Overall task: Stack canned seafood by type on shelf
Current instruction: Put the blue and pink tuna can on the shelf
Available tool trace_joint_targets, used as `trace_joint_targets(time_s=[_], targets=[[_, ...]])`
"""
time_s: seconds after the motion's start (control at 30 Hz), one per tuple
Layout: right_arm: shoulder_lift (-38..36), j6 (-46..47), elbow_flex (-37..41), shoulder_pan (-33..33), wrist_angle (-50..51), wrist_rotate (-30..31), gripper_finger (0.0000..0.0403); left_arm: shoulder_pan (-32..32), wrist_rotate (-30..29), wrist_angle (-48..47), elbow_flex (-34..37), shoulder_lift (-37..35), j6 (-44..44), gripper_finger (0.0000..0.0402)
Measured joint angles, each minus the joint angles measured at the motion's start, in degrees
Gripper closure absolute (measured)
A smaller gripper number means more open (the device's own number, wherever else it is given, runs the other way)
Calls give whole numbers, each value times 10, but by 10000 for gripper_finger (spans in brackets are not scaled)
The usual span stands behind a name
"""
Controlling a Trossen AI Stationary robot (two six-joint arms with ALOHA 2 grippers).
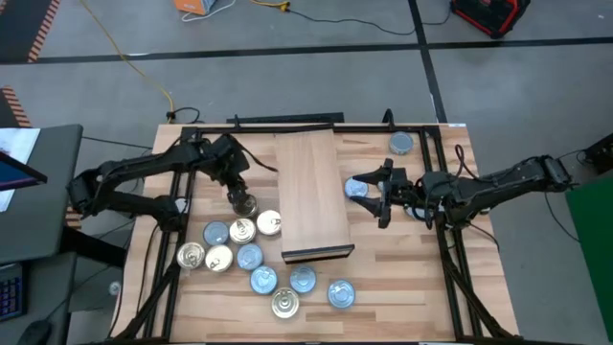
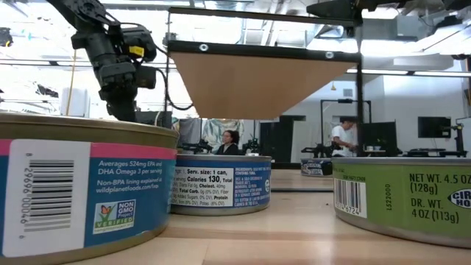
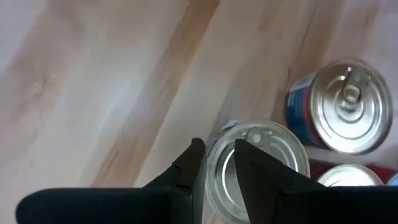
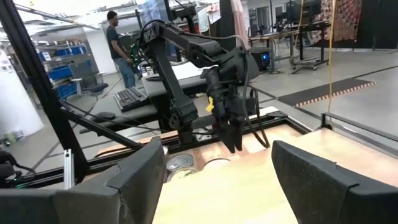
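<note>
Several round flat tins [image 1: 249, 257], some blue-topped and some silver-topped, lie in a cluster on the striped tabletop, left of and in front of the light-wood shelf [image 1: 311, 196]. My left gripper [image 1: 239, 195] points down at a silver-topped tin [image 1: 246, 204] at the back of the cluster, left of the shelf. My right gripper [image 1: 369, 196] is open at the shelf's right edge, by a blue-topped tin [image 1: 356, 190]. It touches nothing. In the right wrist view it looks level across the shelf top [image 4: 242, 186]. Another blue-topped tin [image 1: 400, 144] stands at the far right. My left gripper [image 3: 217, 163] comes from above, pointing down, with a narrow gap between its fingers. The silver-topped tin's rim [image 3: 214, 146] lies in that gap. One finger [image 3: 261, 168] is over the lid and the other [image 3: 186, 168] is outside the wall. Whether the tin is lifted does not show.
A second silver-topped tin [image 3: 345, 106] lies close beside the left gripper's tin. A black frame [image 1: 441, 172] borders the table on both sides. In the low view, big near tins [image 2: 81, 191] hide the left gripper's tips. People stand in the room beyond the table.
</note>
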State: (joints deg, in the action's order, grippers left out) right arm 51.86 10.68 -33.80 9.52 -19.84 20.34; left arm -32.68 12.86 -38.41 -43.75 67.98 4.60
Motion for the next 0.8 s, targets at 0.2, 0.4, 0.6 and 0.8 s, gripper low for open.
trace_joint_targets(time_s=[0.2, 0.4, 0.6, 0.8], targets=[[0, 0, 0, 0, 0, 0, 85, -12, 38, -2, 0, 29, 28, 304], [0, 0, 0, -3, 0, 1, 85, -30, 35, 10, 29, 47, 56, 289], [0, -2, 0, -5, -1, 1, 85, -47, 34, 31, 51, 47, 68, 286], [0, -2, 0, -7, -4, 2, 85, -54, 17, 36, 55, 47, 67, 325]])
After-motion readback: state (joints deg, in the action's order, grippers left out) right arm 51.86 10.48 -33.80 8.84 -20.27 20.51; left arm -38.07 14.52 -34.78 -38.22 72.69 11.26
